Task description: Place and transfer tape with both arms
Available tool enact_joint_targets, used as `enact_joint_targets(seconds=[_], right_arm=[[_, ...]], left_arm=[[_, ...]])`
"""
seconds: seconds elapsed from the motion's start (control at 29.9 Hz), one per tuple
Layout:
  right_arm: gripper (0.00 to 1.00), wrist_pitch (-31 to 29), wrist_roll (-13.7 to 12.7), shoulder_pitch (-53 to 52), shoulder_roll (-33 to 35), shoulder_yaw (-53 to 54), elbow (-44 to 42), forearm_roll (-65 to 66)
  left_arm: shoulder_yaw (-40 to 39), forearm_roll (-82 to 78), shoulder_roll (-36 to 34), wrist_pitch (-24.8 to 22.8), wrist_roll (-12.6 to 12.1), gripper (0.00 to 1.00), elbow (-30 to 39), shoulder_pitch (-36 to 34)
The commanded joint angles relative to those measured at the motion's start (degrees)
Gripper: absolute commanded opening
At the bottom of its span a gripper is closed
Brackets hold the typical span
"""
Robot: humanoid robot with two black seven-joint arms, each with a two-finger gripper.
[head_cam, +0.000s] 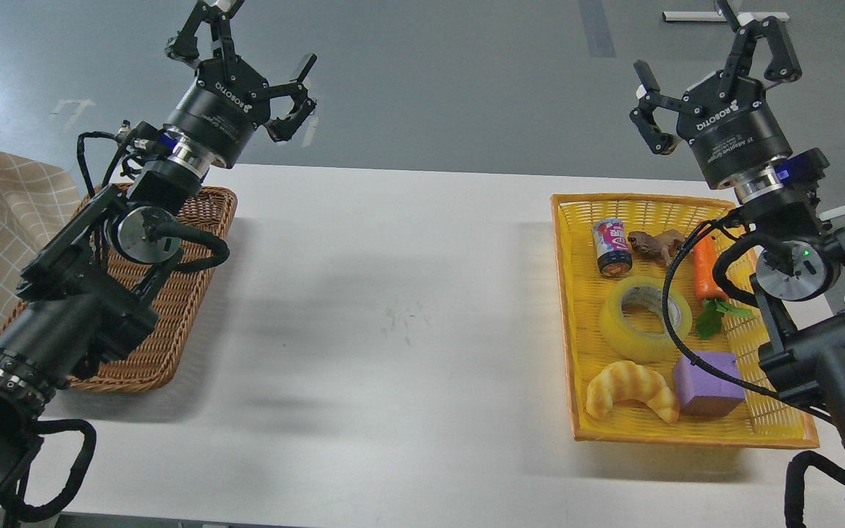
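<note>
The tape [646,319] lies flat in the yellow basket [576,352] at right of frame, a black cable crossing its right edge and the right arm hiding the basket's right side. Both the left gripper [257,55] and right gripper [716,62], raised at upper left and upper right, have fingers spread and empty, the left one's top finger cut off by the frame. The left arm covers part of the brown wicker basket [199,293].

There was only one camera. It sat up high on the robot's head and looked forward and down at the white table [393,315]. It was close to the table, so both arms came in from the bottom corners. The grey floor showed beyond the table's far edge.
</note>
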State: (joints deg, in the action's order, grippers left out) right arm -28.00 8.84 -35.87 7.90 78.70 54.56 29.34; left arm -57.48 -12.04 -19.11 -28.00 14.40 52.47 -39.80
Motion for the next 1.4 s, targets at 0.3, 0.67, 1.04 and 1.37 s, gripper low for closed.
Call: enact_joint_targets(seconds=[0.3, 0.67, 1.04, 1.37], right_arm=[[1.00, 0.00, 0.12, 0.19, 0.01, 0.14, 0.11, 0.01], [1.00, 0.00, 0.04, 0.53, 0.80, -0.48, 2.04, 0.36], [1.00, 0.00, -0.58, 1.15, 17.32, -11.54, 15.22, 17.58], [1.00, 0.00, -0.49, -2.71, 36.38, -28.58, 19.36, 25.58]], left_arm=[[0.09, -0.17, -0.57, 0.00, -0.08, 0.98, 0.09, 0.07], [0.09, -0.17, -0.49, 0.00, -0.08, 0.98, 0.09, -0.01], [0.00, -0.17, -0.49, 0.00, -0.08, 0.98, 0.09, -0.10], [0.00, -0.17, -0.22, 0.00, 0.01, 0.98, 0.09, -0.72]])
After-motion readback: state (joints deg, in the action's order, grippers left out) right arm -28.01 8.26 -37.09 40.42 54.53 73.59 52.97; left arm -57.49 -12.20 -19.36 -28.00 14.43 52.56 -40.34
